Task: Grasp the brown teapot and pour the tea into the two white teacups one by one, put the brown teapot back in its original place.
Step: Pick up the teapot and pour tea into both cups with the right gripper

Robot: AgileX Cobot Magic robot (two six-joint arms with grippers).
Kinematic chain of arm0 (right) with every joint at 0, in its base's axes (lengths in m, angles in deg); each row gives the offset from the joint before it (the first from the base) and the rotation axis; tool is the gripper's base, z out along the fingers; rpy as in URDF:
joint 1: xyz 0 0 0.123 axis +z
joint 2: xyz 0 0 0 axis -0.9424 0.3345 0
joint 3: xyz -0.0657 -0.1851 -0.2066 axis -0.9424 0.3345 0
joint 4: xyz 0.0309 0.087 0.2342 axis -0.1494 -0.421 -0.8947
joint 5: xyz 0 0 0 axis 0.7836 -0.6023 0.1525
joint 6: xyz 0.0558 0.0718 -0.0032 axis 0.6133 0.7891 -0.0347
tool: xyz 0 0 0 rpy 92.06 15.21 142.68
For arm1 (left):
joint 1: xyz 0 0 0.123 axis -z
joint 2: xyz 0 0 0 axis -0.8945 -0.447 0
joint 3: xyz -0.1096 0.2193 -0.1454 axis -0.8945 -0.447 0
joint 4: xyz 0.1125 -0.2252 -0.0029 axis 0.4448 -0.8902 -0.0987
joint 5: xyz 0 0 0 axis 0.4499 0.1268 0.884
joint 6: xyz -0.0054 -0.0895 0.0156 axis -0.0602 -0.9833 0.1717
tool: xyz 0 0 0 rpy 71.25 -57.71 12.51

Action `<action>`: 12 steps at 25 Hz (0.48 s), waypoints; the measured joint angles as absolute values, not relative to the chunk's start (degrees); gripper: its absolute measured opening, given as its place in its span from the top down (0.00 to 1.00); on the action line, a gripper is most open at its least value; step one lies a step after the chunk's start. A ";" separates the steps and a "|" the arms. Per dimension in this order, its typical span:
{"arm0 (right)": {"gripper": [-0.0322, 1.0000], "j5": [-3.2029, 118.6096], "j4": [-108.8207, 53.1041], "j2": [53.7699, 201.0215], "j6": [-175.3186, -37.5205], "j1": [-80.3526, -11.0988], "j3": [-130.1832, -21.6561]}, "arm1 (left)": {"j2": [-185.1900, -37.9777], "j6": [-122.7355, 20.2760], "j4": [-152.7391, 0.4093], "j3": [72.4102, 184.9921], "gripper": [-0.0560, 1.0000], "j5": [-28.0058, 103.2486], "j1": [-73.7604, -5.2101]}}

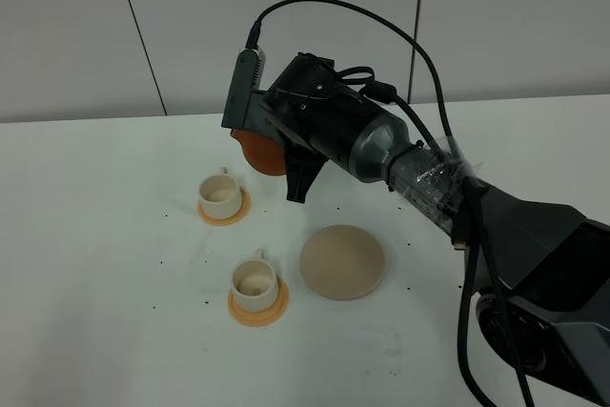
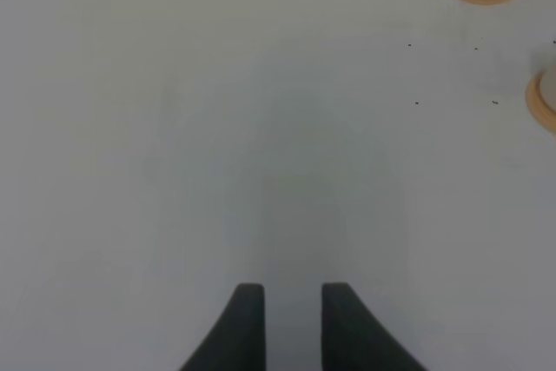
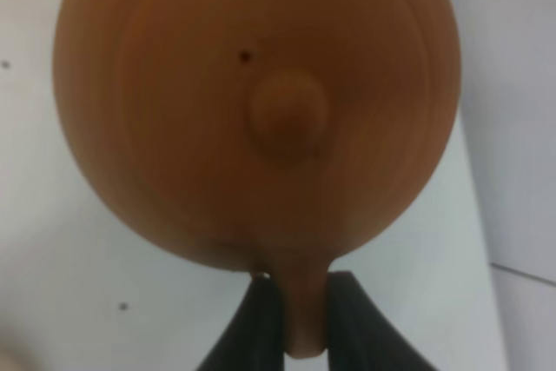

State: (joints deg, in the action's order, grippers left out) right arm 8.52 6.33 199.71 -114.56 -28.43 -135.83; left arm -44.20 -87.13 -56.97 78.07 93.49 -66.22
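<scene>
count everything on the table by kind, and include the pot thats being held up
brown teapot: 1
white teacups: 2
orange coasters: 2
beige saucer: 1
total: 6

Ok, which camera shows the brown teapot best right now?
Right wrist view: the brown teapot fills it from above, its handle pinched in the right claw. Exterior high shows only an orange-brown sliver behind the right arm; left wrist shows none of it.
</scene>
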 joint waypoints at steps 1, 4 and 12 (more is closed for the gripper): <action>0.88 8.52 7.31 199.71 -114.56 -28.15 -135.83 | -44.20 -87.13 -56.97 78.07 0.73 93.49 -66.22; 0.88 8.10 8.70 199.71 -114.56 -27.34 -135.83 | -44.20 -87.13 -56.97 78.07 0.73 93.49 -66.22; 0.88 7.74 11.90 199.77 -115.64 -26.24 -135.83 | -44.20 -87.13 -56.97 78.07 0.73 93.49 -66.22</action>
State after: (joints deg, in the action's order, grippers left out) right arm 7.74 11.90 199.77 -115.64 -26.24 -135.83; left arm -44.20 -87.13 -56.97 78.07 93.49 -66.22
